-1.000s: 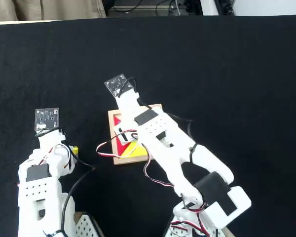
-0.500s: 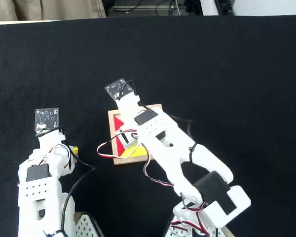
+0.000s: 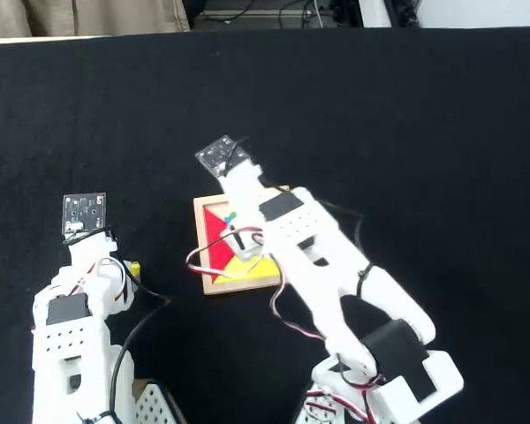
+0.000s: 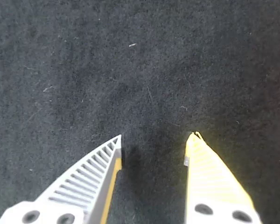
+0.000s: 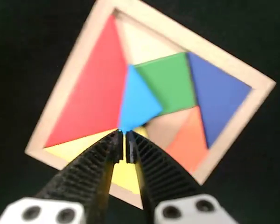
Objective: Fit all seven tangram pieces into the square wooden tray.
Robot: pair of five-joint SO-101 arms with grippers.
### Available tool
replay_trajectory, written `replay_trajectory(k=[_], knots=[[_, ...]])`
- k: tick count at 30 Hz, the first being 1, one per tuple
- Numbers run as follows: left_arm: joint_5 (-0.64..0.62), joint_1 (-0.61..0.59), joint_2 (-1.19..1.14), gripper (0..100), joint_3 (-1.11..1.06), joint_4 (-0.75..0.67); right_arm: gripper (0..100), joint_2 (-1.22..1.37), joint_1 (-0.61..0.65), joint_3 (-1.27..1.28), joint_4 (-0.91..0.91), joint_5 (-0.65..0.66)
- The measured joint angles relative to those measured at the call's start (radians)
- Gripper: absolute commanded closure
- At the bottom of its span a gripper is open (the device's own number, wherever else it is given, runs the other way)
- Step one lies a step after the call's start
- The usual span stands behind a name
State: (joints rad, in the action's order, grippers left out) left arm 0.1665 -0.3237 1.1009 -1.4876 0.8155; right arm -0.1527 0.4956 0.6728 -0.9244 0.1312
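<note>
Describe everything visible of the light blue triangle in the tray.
The light blue triangle is a small, flat, matte piece, probably painted wood. It lies near the middle of the wooden tray, one edge along the red triangle, and seems to overlap the green square rather than sit flush. The right gripper, shut, has its tips at one corner.

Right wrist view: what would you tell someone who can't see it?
The right gripper, shut, sits at a corner of the light blue triangle in the wooden tray. The red triangle, green square and other pieces lie around it.
</note>
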Motion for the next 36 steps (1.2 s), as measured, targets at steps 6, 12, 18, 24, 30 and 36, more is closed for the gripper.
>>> replay_trajectory(k=[6,12,18,24,30,36], knots=[[0.000,0.000,0.000,78,0.000,0.000,98.8,0.028,-0.072,0.000,0.009,-0.002],[0.000,0.000,0.000,78,0.000,0.000,98.8,0.129,-0.072,-0.017,0.009,-0.002],[0.000,0.000,0.000,78,0.000,0.000,98.8,0.226,-0.069,-0.110,0.008,0.002],[0.000,0.000,0.000,78,0.000,0.000,98.8,0.235,-0.034,-0.137,-0.008,0.002],[0.000,0.000,0.000,78,0.000,0.000,98.8,0.189,0.011,-0.135,-0.040,0.000],[0.000,0.000,0.000,78,0.000,0.000,98.8,0.186,0.009,-0.135,-0.008,0.000]])
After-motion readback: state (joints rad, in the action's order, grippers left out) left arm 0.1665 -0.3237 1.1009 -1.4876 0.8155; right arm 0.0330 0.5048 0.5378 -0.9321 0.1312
